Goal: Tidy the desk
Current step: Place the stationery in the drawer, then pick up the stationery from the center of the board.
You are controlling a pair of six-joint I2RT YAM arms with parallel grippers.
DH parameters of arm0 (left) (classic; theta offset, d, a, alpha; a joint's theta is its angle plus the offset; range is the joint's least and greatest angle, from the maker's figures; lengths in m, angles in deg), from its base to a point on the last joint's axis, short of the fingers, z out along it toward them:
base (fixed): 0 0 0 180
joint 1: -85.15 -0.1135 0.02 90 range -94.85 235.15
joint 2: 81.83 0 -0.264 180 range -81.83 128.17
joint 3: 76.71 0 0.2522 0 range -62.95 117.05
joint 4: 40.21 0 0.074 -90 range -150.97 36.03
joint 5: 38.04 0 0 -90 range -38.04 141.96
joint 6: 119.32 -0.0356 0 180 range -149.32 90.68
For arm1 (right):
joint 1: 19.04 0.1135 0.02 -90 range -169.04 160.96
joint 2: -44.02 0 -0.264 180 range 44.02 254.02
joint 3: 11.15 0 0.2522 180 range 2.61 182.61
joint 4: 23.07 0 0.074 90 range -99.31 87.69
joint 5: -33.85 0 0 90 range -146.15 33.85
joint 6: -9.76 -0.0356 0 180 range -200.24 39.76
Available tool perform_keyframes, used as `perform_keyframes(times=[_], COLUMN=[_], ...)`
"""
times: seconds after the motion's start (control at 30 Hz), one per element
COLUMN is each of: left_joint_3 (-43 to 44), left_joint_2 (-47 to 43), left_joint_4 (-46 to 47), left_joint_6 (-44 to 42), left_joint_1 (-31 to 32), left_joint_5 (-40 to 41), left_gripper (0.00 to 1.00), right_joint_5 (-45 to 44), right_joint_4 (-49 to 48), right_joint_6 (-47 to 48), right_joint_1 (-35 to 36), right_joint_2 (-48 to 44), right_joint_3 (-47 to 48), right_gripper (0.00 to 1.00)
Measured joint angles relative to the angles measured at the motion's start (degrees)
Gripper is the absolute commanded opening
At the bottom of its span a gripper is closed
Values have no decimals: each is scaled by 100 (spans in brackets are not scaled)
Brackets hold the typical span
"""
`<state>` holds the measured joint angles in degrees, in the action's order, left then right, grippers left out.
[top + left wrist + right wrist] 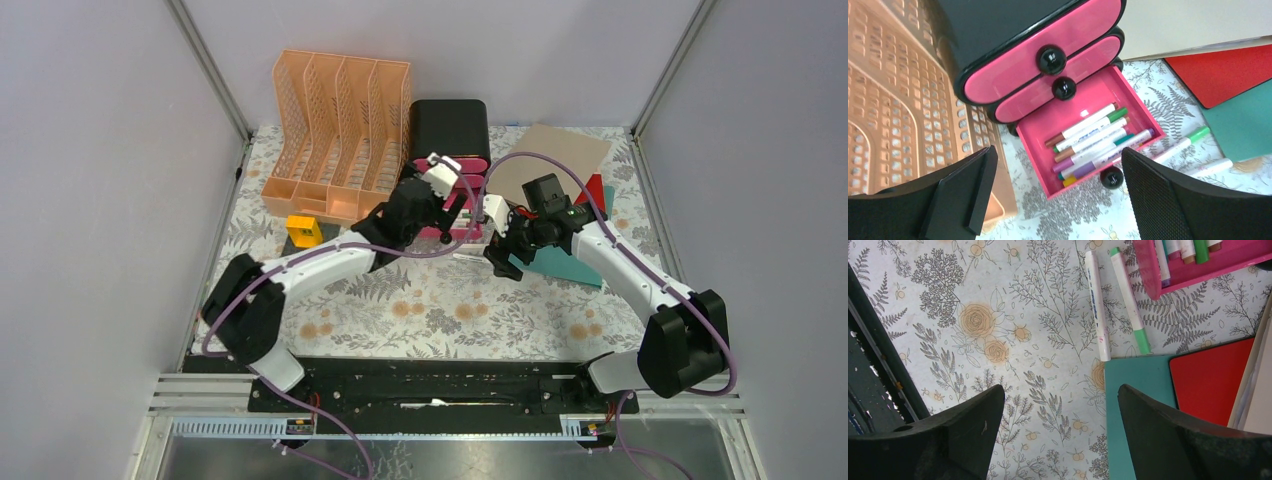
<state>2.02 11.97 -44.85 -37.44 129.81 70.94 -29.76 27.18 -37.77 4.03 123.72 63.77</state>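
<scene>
- Beside the open drawer (1073,110), I count 2 markers (1097,305) on the desk (973,370), with bare cloth alongside.
- Left gripper (1055,167) and right gripper (1060,405): fingers apart, empty.

Both arms are the same build: white shells on the long links, fat rounded black housings at the joints. That goes for the left arm (310,268) and the right arm (625,262). A purple cable (555,160) runs loose along each one, down to the black base plate (430,385). The left fingers (1168,200) are matte black wedges with a fine dimpled face. The right fingers (958,440) look smoother and a bit scuffed.
</scene>
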Motion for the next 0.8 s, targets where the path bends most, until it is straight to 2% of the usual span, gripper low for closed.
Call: perform_keyframes(times=[0.17, 0.47, 0.63, 0.8], left_joint_3=[-708, -2568, -3348, -3895], left_joint_2=[-763, -2149, -2734, -3268], left_joint_4=[22, 654, 874, 1012], left_joint_6=[658, 2588, 3438, 4094], left_joint_1=[-350, -1506, -1672, -1742], left_joint_5=[-570, -2205, -2605, -2800], left_gripper=[99, 99, 99, 99], right_joint_5=[17, -22, -153, -308], right_joint_4=[-2, -461, -798, -1078], right_joint_6=[20, -33, -256, -533], right_joint_1=[-15, -20, -22, -20], right_joint_2=[7, 142, 546, 1032], right_joint_3=[0, -260, -356, -352], right_gripper=[91, 89, 85, 77])
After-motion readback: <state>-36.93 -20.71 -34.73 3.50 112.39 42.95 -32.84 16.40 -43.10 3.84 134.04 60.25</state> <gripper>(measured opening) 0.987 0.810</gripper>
